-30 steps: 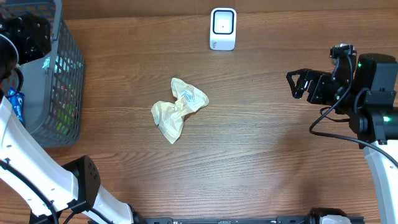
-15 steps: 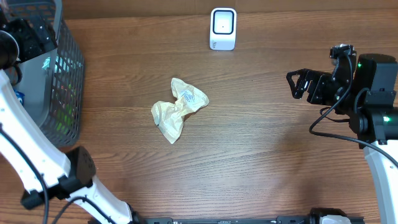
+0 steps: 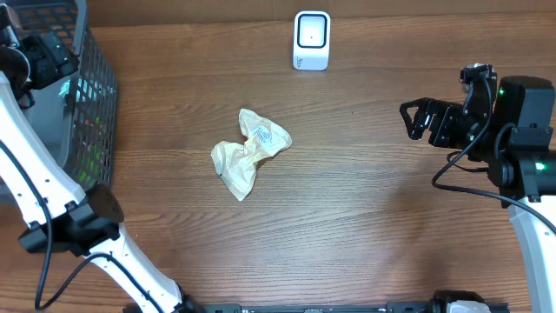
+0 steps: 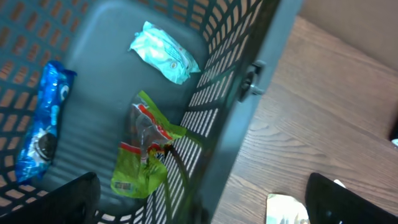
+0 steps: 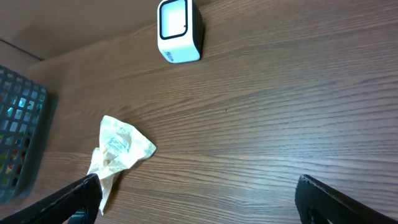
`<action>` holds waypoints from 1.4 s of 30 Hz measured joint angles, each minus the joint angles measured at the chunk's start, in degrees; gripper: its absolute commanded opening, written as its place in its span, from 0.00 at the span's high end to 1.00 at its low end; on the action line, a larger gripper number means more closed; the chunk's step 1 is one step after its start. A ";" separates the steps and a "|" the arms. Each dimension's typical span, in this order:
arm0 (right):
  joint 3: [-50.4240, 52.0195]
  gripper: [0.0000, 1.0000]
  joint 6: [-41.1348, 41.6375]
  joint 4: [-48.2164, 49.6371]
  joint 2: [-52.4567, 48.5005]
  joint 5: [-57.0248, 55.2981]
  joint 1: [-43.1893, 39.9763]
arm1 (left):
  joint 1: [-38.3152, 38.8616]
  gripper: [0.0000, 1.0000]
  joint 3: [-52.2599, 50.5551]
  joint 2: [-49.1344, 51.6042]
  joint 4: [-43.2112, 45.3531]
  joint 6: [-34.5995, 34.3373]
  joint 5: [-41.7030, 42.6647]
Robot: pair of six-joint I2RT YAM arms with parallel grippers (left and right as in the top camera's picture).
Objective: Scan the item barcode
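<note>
Two hands logged, both empty. The left hand [image 4: 199, 190] hung over the grey mesh basket [image 3: 94, 96], fingers spread wide with nothing between them. Why there? (A)

Could not tell whether it was there to pick something out. Below it, on the basket floor, lay a blue biscuit packet [image 4: 45, 127], a pale teal pouch [image 4: 164, 53] and a green packet [image 4: 144, 158]. None was touched. (B)

Where was the item for scanning? (A)

Most likely it was the crumpled tan wrapper [image 3: 250, 151]. It lay alone in the middle of the worktop [image 3: 373, 226], in front of the white barcode scanner [image 3: 312, 40] and well apart from it. A small printed patch showed on its upper fold. It was too small to tell whether that was the barcode. The scanner stood at the far edge with its window showing from above. Judgement: the item had to be carried up to the scanner with the code side turned to the window. (B)

And the right hand? (A)

The right hand [image 3: 411, 119] was held off to the right above bare wood, fingers spread, pinching nothing, aimed toward the wrapper. Judged a ready pose, with a clear line of approach. Risk noted: the crumpling could leave the code creased or folded under. (B)
</note>
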State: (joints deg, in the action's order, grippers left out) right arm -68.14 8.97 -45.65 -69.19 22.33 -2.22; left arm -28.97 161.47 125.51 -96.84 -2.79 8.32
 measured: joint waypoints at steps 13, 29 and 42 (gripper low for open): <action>0.00 0.00 0.00 -0.02 0.00 0.00 0.00 | 0.00 0.00 -2.95 8.24 0.07 0.17 -1.16; 0.00 0.00 0.02 -0.04 0.00 0.00 0.00 | -0.39 0.00 -0.96 11.52 1.03 0.20 0.52; -0.02 0.00 0.02 0.02 -0.15 0.02 0.00 | -3.72 0.00 -0.96 13.42 1.95 -0.26 12.24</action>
State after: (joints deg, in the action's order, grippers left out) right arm -68.16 8.99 -45.63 -69.34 22.35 -2.22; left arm -32.69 160.51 138.93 -94.89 -3.05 20.56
